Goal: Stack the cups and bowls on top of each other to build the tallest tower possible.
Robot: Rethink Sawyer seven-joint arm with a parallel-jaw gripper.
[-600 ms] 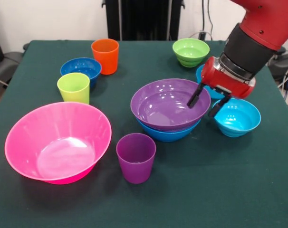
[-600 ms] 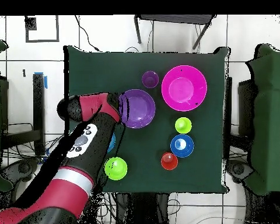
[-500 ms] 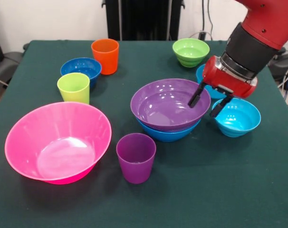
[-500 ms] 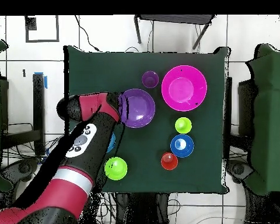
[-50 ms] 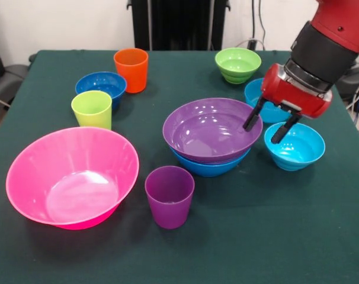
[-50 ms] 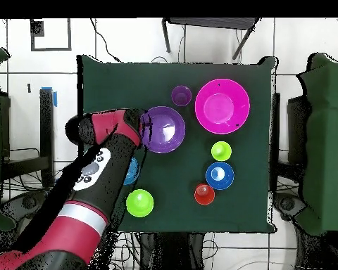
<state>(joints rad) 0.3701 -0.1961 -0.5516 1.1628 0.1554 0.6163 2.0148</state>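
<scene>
The table [image 5: 43, 248], covered in dark green cloth, fills most of the front view and the middle of the overhead view. The overhead view alone shows the white tiled floor around it and chair frames at two sides; both views show cables near the table's edge; the front view alone shows a white wall and a dark upright frame behind the table.

The red and black arm [image 5: 327, 41] enters from the upper right in the front view. In the overhead view it covers one turquoise bowl almost wholly, with only a sliver of the other showing beside it.

The huge pink bowl [image 5: 73, 177] sits upright near the front left edge. The purple bowl [image 5: 212, 130] is nested in the blue bowl [image 5: 210, 167] at mid-table; this is the only stack. A turquoise bowl [image 5: 295, 147] stands just beside it, the second turquoise bowl [image 5: 261, 99] behind. The lime green bowl [image 5: 238, 64] and dark blue bowl [image 5: 101, 86] stand apart.

The purple cup [image 5: 169, 196], lime green cup [image 5: 92, 109] and orange cup [image 5: 131, 70] stand upright, singly.

The gripper [image 5: 267, 125] is spread apart and holds nothing; one finger is over the purple bowl's rim, the other over the nearer turquoise bowl.

Bare cloth lies along the front edge and front right corner.
</scene>
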